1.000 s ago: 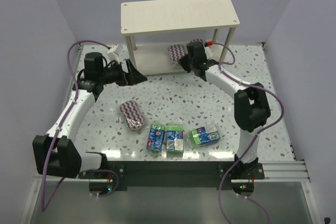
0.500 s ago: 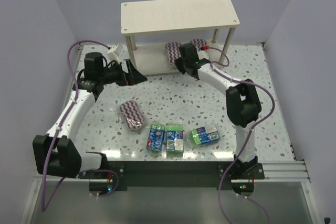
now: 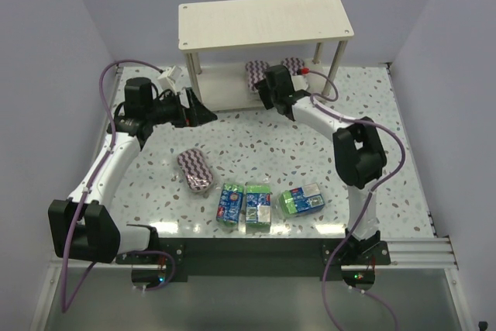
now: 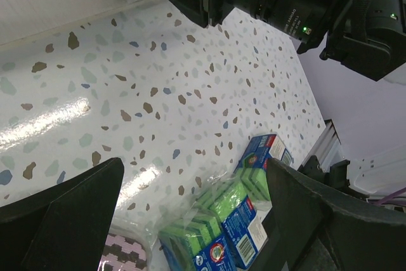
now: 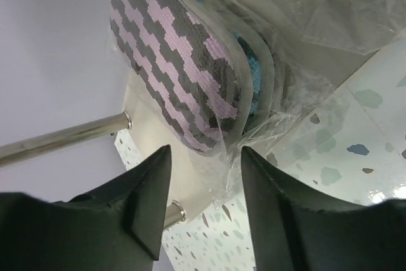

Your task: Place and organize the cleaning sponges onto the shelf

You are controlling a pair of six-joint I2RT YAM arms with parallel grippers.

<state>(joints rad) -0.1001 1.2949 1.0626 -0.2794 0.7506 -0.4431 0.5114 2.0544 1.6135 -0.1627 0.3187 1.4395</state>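
The cream-white shelf [image 3: 263, 19] stands at the back. Two zigzag-striped oval sponges [image 3: 256, 73] [image 3: 293, 63] lie on its lower board [image 3: 225, 83]. My right gripper [image 3: 265, 89] is at that board's front edge, open. In the right wrist view its jaws [image 5: 206, 201] stand apart just below the wrapped striped sponge [image 5: 177, 61], with only the loose edge of the wrap between them. A third striped sponge [image 3: 195, 170] and three green-and-blue packs [image 3: 229, 203] [image 3: 258, 205] [image 3: 301, 199] lie on the table. My left gripper [image 3: 205, 112] hovers open and holds nothing.
The shelf's metal leg [image 5: 63, 136] shows left of the right fingers. In the left wrist view the packs [image 4: 244, 217] and the striped sponge [image 4: 130, 255] lie between the spread fingers, far below, and the right arm [image 4: 304, 4] crosses the top.
The right gripper carried the striped sponge a little left onto the lower board, then opened and let it go. The left arm has not moved.
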